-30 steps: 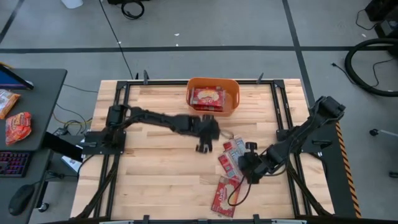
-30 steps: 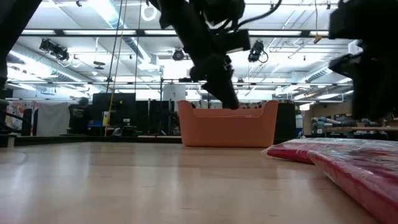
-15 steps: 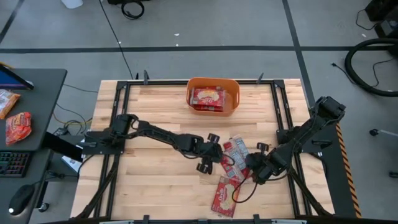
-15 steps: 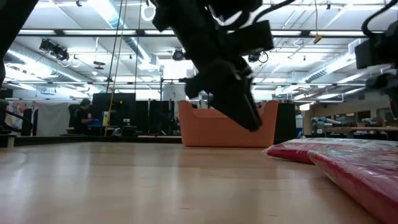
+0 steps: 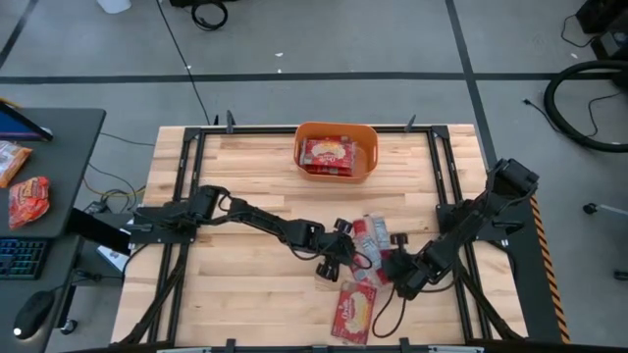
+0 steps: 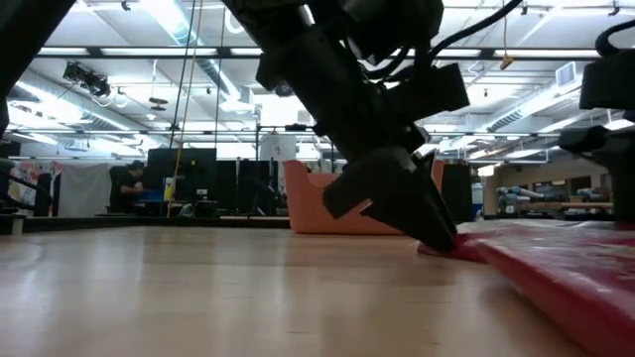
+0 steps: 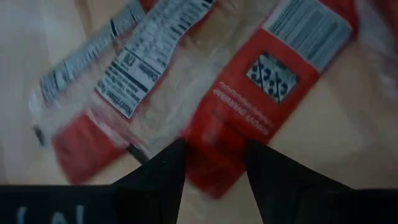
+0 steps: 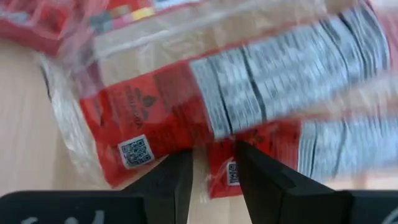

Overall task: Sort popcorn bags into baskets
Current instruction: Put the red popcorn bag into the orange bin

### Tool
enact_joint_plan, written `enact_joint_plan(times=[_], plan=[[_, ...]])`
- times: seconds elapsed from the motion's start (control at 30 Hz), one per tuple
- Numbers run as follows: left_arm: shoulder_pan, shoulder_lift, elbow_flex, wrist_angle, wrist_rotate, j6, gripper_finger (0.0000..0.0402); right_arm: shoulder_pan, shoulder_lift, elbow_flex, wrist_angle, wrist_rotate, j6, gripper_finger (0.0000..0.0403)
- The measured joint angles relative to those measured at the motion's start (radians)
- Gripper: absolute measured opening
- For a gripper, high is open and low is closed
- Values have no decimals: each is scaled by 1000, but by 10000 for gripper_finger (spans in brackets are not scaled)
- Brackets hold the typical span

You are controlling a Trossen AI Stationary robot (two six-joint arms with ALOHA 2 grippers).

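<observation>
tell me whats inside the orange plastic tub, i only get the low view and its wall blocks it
observer: from above, red and cream popcorn packets lie inside the orange plastic tub.
operator: left gripper holding anything
observer: no, the left gripper is open, its tips down at a loose red packet lying on the table.
operator: where's the right one
observer: the right gripper is open too, low over the same loose pile, just beside the left.

Wood worktop (image 5: 245,284) w/ black frame rails (image 5: 186,147) along its edges. Dark side desk (image 5: 59,147) off the worktop's left edge: red snack packet (image 5: 29,199), keyboard (image 5: 20,257), mouse (image 5: 32,312). Black cable coil (image 5: 208,14) on floor beyond far edge.
</observation>
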Motion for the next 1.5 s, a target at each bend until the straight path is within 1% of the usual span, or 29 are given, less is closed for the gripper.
enact_joint_plan(times=[0.07,0.17,0.27,0.33,0.4,0.5,0.67,0.77,0.83,1.07,1.37,1.5], plan=[[0,8,0,23,0,-18,169,-7,25,1,51,39,-71,127],[1,12,1,22,-15,-25,169,-17,56,22,83,104,-114,127],[1,11,1,16,-31,-24,169,-19,55,47,87,183,-173,127],[2,11,1,16,-60,-24,169,-19,40,59,94,236,-197,129],[3,11,1,12,-93,-24,169,-23,34,69,97,265,-214,133],[6,11,1,2,-110,-24,169,-35,30,78,92,266,-236,148],[8,9,1,-20,-120,-28,169,-47,30,110,80,271,-271,191],[8,9,1,-29,-129,-34,169,-46,30,141,11,327,-287,212],[8,9,1,-31,-128,-35,169,-41,30,147,-28,352,-291,219],[8,9,0,-37,-124,-36,169,-32,30,136,-39,359,-293,218],[8,9,0,-46,-123,-52,169,25,30,136,-41,350,-264,216],[8,9,0,-45,-121,-57,169,37,30,136,-39,392,-273,216]])
